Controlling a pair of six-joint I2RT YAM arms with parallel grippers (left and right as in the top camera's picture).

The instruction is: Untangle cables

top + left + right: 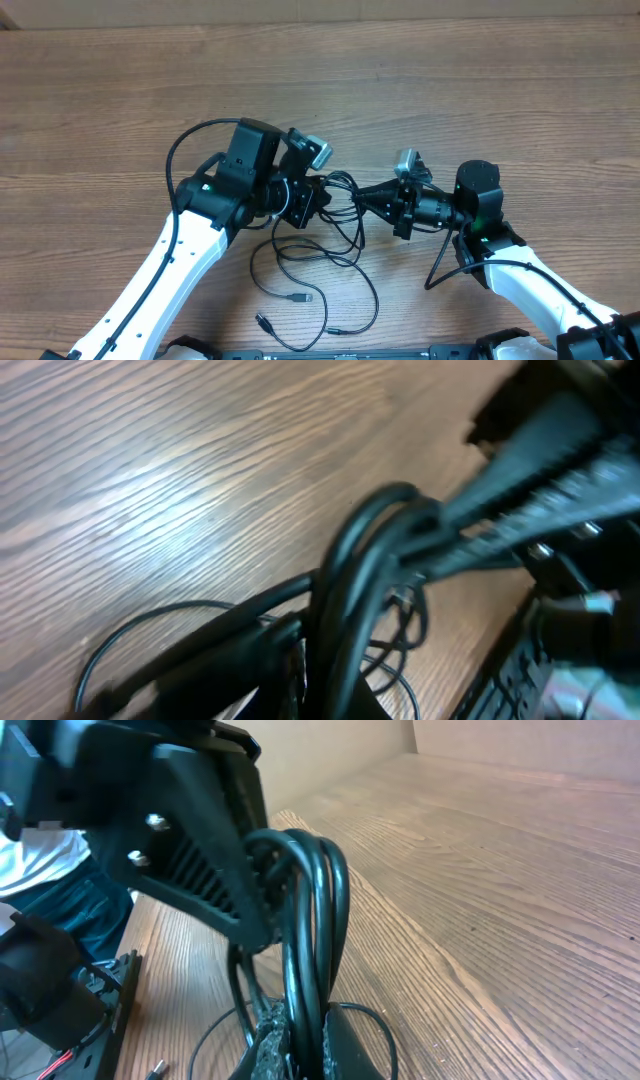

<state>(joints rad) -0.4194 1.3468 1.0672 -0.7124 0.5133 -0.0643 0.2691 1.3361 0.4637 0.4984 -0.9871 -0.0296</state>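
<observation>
Holding by the left gripper (322, 195): the jaws are closed, and a bunch of the cables (318, 920) is pinched in them, as is seen from the right wrist.
Holding by the right gripper (365, 193): the jaws are closed also, on the same bunch, just beside the left gripper.
Reason for the two grips: it is judged that the tangle is held between the two grippers so that it can be pulled apart; no cable is separated yet.
Place of the cables: the gripped part appears raised off the table (450, 80), between the grippers; the rest hangs down and is spread in loose loops on the wood, toward the robot.
Long axis: the short held stretch is laid from left to right in the overhead view; for the loops no single direction can be given.
Ends: three small plugs (300, 297) are seen at the near side, lying free and pointed in different ways.
</observation>
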